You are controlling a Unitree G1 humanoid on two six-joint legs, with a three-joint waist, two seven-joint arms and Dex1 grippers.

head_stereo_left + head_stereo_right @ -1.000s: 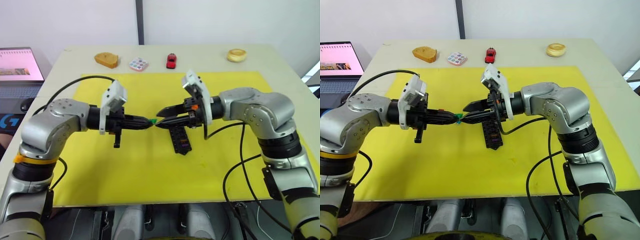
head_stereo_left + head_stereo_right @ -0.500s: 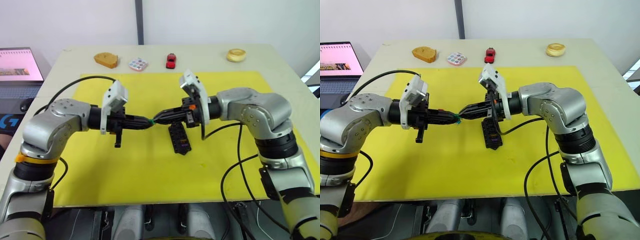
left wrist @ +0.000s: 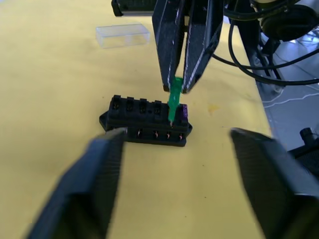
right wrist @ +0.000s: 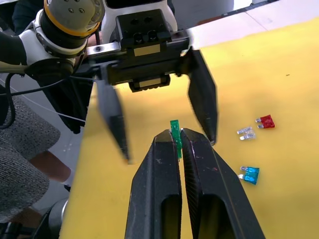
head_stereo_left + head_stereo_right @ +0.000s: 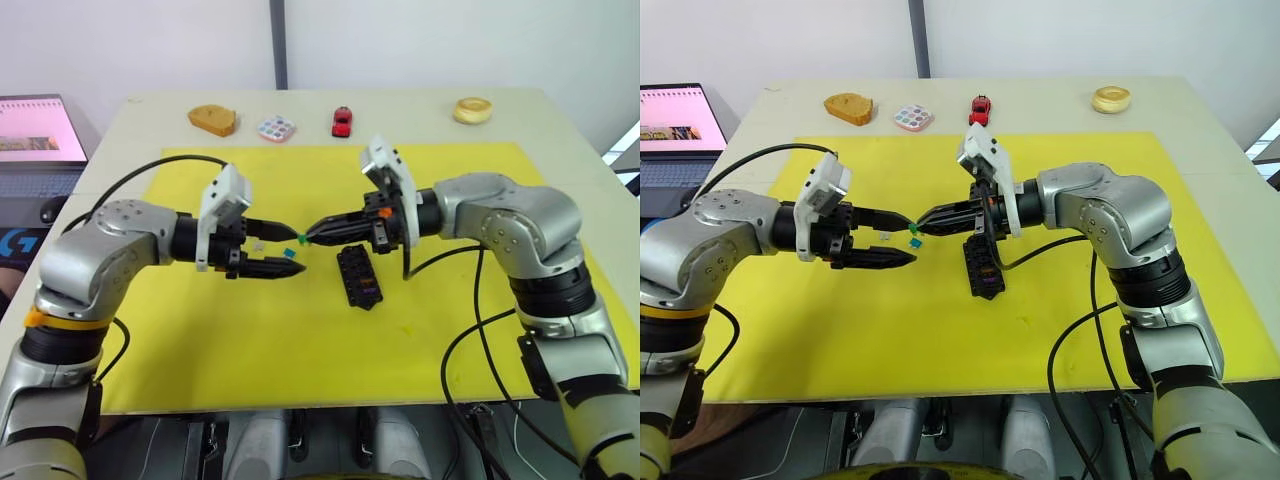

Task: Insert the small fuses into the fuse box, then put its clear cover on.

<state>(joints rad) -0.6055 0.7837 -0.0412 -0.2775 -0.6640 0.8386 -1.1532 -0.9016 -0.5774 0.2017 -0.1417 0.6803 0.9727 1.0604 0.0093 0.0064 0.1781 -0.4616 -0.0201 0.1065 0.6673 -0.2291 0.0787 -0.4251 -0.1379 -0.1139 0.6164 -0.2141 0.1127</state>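
Green and upright, one of the small fuses [image 4: 175, 137] sits pinched at the very tip of our right gripper [image 4: 177, 144], its jaws pressed together on it above the fuse box [image 3: 145, 122]. Our left gripper [image 5: 290, 250] faces it with jaws spread wide, the fuse just beyond their tips, over the yellow mat [image 5: 300, 340] on the worktop [image 5: 150, 110].

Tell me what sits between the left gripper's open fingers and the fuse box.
In the left eye view, yellow mat with a clear and a blue fuse on it separates the left gripper from the fuse box. Above the box, the right gripper pinches the green fuse.
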